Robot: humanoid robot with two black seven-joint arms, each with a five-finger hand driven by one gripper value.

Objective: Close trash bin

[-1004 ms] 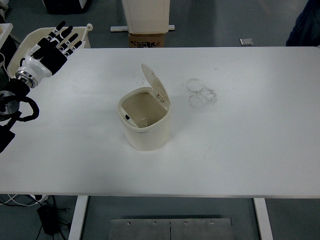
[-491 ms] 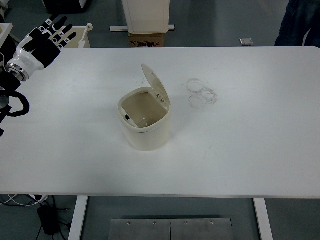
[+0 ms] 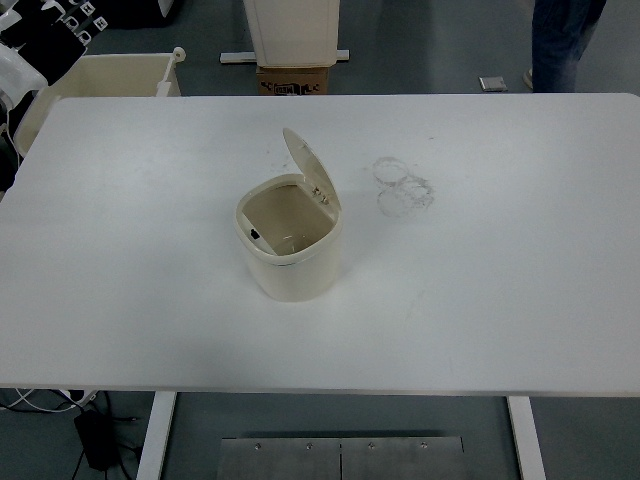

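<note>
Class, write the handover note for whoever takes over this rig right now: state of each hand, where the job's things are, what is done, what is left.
Left hand: only partly in view at the top left corner, beyond the table's far edge, holding nothing; whether its fingers are open cannot be told.
Right hand: not in view.
Trash bin: upright near the middle of the white table, its lid standing up, hinged at the far right of the rim; the opening is uncovered.
Done: nothing; the lid is untouched.
Left: bring a hand to the lid and press it down until the bin is closed.

white table [image 3: 520, 300] carries open trash bin [image 3: 290, 250].
</note>
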